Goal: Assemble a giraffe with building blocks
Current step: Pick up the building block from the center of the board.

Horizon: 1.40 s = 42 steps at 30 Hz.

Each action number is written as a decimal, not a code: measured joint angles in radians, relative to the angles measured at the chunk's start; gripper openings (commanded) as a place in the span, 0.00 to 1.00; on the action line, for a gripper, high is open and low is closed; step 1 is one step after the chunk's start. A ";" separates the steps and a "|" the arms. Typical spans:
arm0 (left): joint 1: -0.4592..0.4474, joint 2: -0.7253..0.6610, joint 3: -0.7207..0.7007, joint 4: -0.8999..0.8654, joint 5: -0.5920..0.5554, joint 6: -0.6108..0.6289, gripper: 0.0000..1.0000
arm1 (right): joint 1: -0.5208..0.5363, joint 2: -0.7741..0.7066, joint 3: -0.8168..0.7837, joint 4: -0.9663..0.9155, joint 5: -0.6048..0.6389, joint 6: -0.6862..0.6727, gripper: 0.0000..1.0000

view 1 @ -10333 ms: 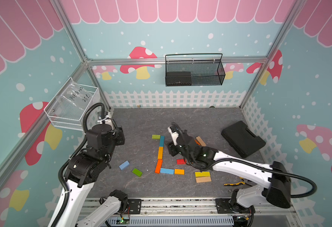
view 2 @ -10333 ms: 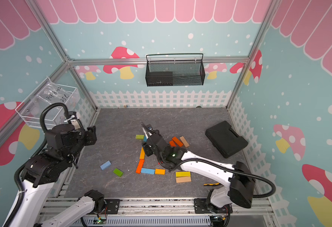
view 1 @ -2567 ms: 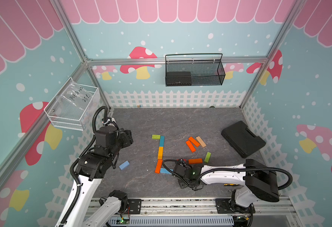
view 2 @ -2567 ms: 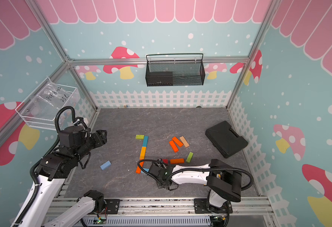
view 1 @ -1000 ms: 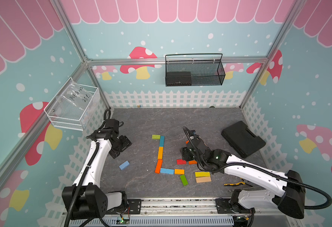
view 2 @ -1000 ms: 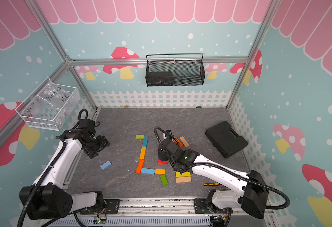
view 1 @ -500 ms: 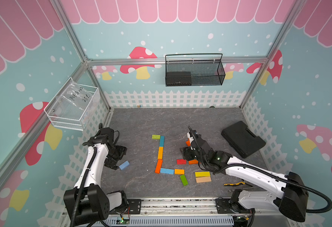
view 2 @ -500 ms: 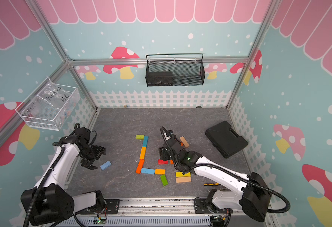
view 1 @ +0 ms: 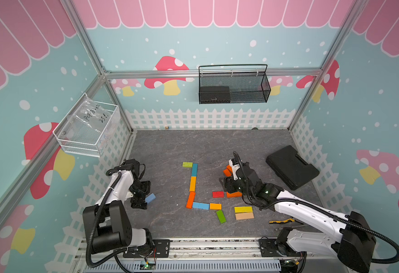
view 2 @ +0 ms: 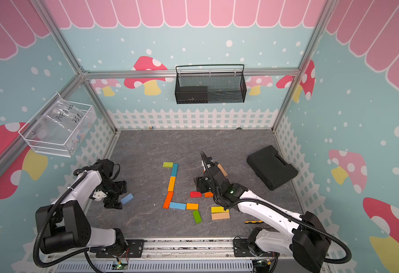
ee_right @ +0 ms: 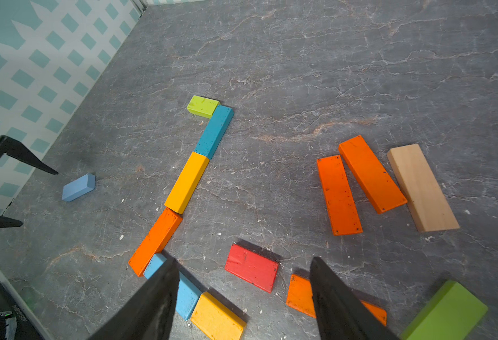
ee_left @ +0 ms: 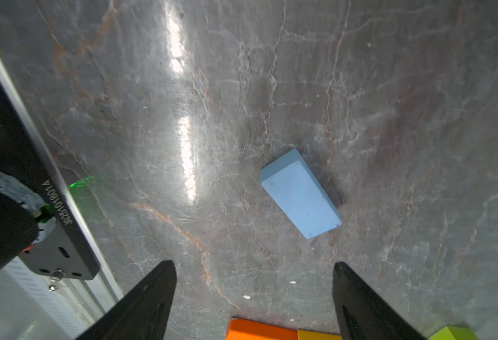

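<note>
Over the last second the left gripper (ee_left: 252, 265) has come toward the front edge of the tabletop (view 1: 170, 146) and spread its jaws. It now stands wide open and empty, low over the light blue block (ee_left: 299, 195). That block lies flat near the left edge, apart from the others, just ahead of the fingertips and off toward 1 finger. Its long axis runs oblique to the jaw line, so a wrist turn looks needed. The right gripper (ee_right: 243, 261), open and empty over the red block (ee_right: 252, 268), is much farther from it.
</note>
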 measured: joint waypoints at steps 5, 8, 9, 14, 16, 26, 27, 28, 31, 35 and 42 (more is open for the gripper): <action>0.005 0.039 -0.003 0.079 0.009 -0.073 0.86 | -0.018 -0.008 -0.009 0.010 -0.013 -0.008 0.72; 0.007 0.054 -0.013 0.118 0.013 -0.103 0.86 | -0.026 -0.008 -0.015 0.014 -0.020 -0.013 0.72; 0.008 0.064 -0.017 0.129 0.016 -0.109 0.86 | -0.028 -0.008 -0.016 0.015 -0.025 -0.014 0.72; 0.010 0.134 -0.031 0.182 0.035 -0.130 0.85 | -0.034 -0.008 -0.017 0.022 -0.037 -0.018 0.72; 0.011 0.143 -0.038 0.194 0.039 -0.133 0.84 | -0.038 -0.008 -0.018 0.027 -0.038 -0.018 0.72; 0.012 0.148 -0.080 0.279 0.056 -0.135 0.61 | -0.044 0.000 -0.026 0.040 -0.052 -0.018 0.71; 0.012 0.143 -0.086 0.294 0.058 -0.135 0.57 | -0.044 0.000 -0.026 0.042 -0.053 -0.018 0.71; 0.013 0.138 -0.093 0.306 0.058 -0.135 0.54 | -0.044 0.000 -0.026 0.043 -0.053 -0.018 0.70; 0.013 0.124 -0.107 0.312 0.065 -0.130 0.43 | -0.044 0.000 -0.027 0.044 -0.053 -0.018 0.70; 0.015 0.113 -0.117 0.313 0.075 -0.119 0.26 | -0.044 0.000 -0.030 0.046 -0.056 -0.017 0.69; -0.006 0.073 -0.086 0.257 0.070 -0.014 0.05 | -0.044 -0.013 -0.031 0.045 -0.060 -0.010 0.68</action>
